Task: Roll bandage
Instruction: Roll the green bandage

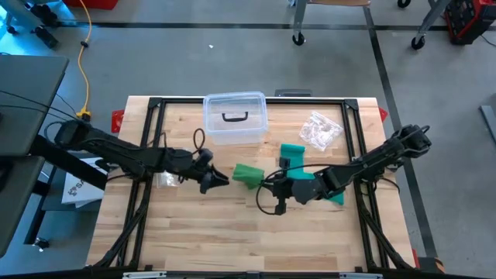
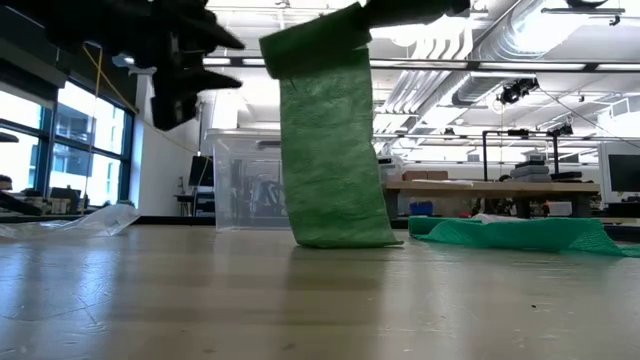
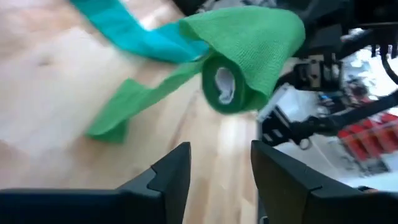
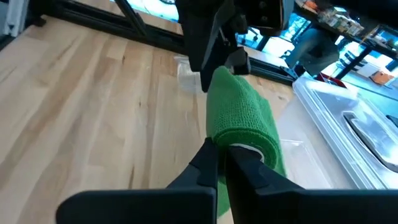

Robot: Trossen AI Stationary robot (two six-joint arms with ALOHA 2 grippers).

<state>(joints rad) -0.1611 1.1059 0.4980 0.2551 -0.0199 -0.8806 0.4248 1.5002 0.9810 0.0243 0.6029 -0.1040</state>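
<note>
Workshop floor with yellow cable and cart wheels along the top of the high view; below it, filling the lower middle, a light wooden table (image 1: 232, 225) in a black frame. At upper centre of the table, a clear lidded plastic box (image 1: 235, 118). Just right of it, a crumpled clear wrapper (image 1: 320, 130). Right of centre, a teal bandage (image 1: 293, 153) lying loose on the wood.

Reaching in from the left edge, the left gripper (image 1: 218, 180), fingers parted with nothing between them, just beside the green roll. Reaching in from the right edge, the right gripper (image 1: 273, 188), fingers pinched on the core of the green bandage roll (image 4: 241, 115).

At centre of the table, that roll raised off the wood, with its green tail (image 2: 335, 160) hanging straight down to the surface in the low view.
</note>
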